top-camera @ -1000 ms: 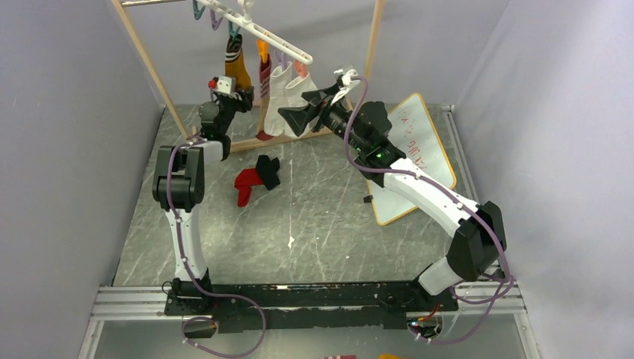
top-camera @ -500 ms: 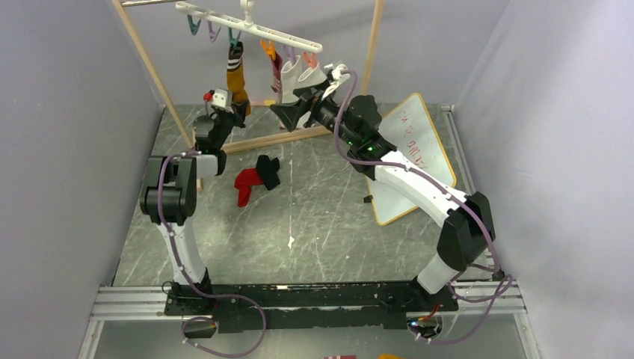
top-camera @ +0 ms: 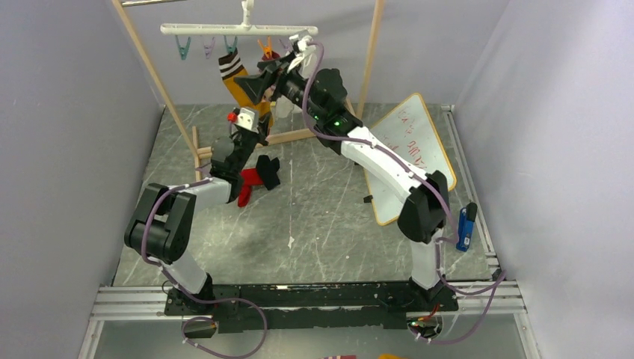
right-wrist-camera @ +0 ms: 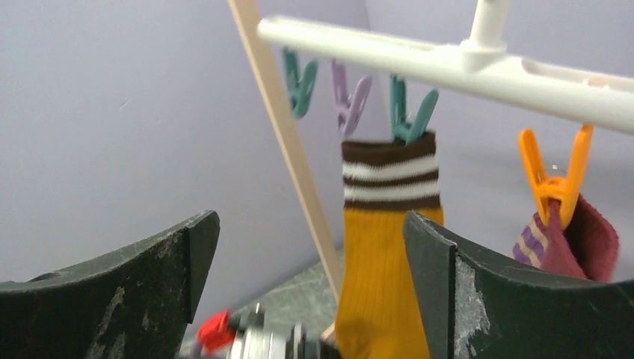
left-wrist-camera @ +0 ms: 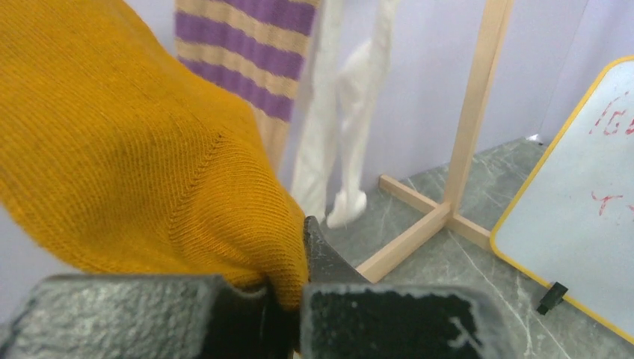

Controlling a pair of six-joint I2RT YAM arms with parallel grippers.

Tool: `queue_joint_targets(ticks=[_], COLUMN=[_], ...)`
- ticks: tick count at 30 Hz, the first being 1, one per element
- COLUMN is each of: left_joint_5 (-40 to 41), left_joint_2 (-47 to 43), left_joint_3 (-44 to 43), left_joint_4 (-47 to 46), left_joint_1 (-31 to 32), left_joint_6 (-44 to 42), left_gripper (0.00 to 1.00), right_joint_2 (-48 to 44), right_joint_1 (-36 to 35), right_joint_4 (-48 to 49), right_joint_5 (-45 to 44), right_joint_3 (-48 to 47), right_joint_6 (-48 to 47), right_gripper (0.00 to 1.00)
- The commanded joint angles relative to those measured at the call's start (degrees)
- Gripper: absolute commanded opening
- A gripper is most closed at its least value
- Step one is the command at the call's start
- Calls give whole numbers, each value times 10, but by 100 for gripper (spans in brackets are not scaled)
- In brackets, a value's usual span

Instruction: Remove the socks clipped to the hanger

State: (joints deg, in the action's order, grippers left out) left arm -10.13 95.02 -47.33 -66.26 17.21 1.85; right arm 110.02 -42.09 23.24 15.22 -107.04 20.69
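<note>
With left gripper (left-wrist-camera: 280, 310) clenched on mustard sock (left-wrist-camera: 127, 134), lower centre, pull steadily downward off teal clip (right-wrist-camera: 407, 116) at top (right gripper (right-wrist-camera: 310, 232) spread wide, empty).

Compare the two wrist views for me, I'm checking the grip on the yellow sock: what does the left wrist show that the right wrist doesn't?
Only the left wrist: a close look at the left gripper shut on the mustard sock at its foot, the white socks hanging behind, and the whiteboard. Only the right wrist: the hanger, the teal clip holding the sock's striped cuff, an orange clip on the striped sock, and the right gripper open. Both: the mustard sock, the striped sock and the wooden rack post.
</note>
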Motion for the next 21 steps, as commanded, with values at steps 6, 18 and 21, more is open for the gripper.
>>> queue_joint_targets(ticks=[6,18,21], left_joint_5=[76,88,88], left_joint_2=[-33,-44,-48], left_joint_3=[33,46,49], left_joint_4=[24,37,39], left_joint_1=[50,67,68], left_joint_6=[-65,-76,-77], left_gripper=[5,5,5], right_joint_2=[105,130,129], right_joint_1=[2,3,4], right_joint_4=[-78,-55,-42], right_joint_5=[-66,-96,-97], right_joint_3=[-192,-205,-200], right_joint_6=[32,28,20], right_gripper=[97,86,83])
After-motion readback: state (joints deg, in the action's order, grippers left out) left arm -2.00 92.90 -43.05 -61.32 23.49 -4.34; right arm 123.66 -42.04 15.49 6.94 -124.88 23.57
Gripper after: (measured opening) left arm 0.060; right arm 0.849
